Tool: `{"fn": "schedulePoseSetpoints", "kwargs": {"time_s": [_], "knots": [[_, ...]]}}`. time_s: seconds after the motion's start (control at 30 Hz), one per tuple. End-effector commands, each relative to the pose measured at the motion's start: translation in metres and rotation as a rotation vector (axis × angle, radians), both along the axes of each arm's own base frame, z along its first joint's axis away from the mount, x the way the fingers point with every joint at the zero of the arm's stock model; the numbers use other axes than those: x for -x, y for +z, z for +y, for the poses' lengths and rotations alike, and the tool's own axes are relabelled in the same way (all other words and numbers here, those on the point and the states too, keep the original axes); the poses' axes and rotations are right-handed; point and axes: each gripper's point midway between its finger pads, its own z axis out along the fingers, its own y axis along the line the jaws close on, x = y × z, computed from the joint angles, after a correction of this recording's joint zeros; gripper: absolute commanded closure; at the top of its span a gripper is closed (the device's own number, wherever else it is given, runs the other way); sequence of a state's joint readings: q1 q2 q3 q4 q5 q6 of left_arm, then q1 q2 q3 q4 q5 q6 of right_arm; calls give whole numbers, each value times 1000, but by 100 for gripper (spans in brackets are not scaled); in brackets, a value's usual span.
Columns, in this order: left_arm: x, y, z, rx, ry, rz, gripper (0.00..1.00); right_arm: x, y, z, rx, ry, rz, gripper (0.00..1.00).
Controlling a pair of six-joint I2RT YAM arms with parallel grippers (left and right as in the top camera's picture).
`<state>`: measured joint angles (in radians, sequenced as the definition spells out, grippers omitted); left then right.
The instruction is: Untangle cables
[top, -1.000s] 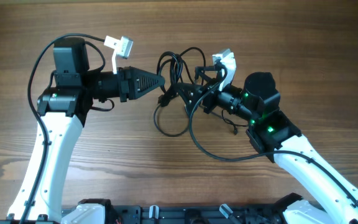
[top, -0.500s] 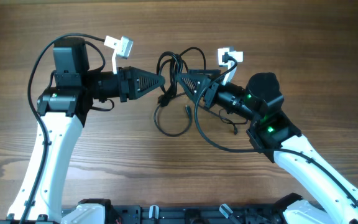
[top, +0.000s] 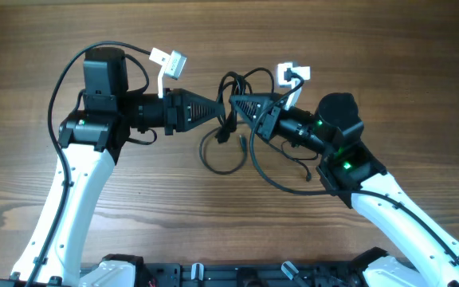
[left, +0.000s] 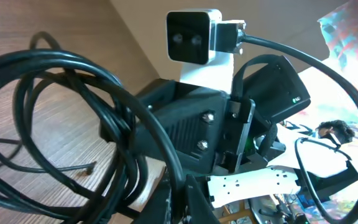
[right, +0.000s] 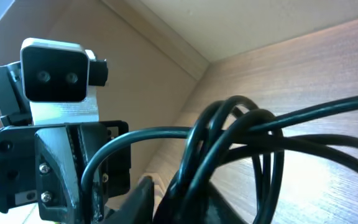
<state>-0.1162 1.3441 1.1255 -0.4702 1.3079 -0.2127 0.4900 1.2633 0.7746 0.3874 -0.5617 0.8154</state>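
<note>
Clenching the cables (right: 197,149) with left fingers (top: 202,108) and right fingers (top: 252,105), tips almost meeting.
Draw apart slowly over the counter (top: 213,231); ease off if loops cinch.

From above I see my left gripper (top: 223,110) and right gripper (top: 235,100) almost tip to tip over the wooden table (top: 389,48). Both are narrowed to points inside the knot of cables (top: 229,126), and loose loops lie below them, near the right arm.
</note>
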Motion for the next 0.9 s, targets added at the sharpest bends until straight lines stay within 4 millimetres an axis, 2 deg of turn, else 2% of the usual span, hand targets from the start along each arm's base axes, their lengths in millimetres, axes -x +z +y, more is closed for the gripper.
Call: {"fn": "schedulePoseSetpoints", "kwargs": {"time_s": [0.0,0.03,0.2,0.27,0.3,0.37,0.4,0.43,0.47,0.57,0.67,0.77,0.87], "knots": [[3,7,-1,-6,0,-59,96,4,10,2,-13,24,-26,93],[2,6,-1,-10,5,-59,96,4,10,2,-13,24,-26,96],[1,6,0,-15,11,-60,96,4,10,2,-13,24,-26,96],[-8,-2,2,-59,64,-58,95,4,10,2,-12,23,-27,96],[-11,-5,4,-77,84,-53,89,4,10,2,-12,23,-27,96],[-22,-21,11,-158,170,-28,59,4,10,2,-12,23,-27,96],[-28,-30,16,-207,219,-9,48,4,10,2,-12,23,-27,96],[-32,-40,22,-255,262,15,33,4,10,1,-12,19,-27,96],[-31,-44,23,-270,272,30,24,3,10,1,-11,16,-28,96],[-28,-47,24,-278,269,54,13,0,10,-1,0,-2,-46,96],[-26,-48,23,-279,264,68,13,-6,4,-5,17,-45,-31,96],[-23,-48,18,-280,246,64,16,-8,-1,-7,28,-64,-11,96],[-13,-48,3,-293,177,-6,20,-11,-1,-9,17,-87,15,96]]}}
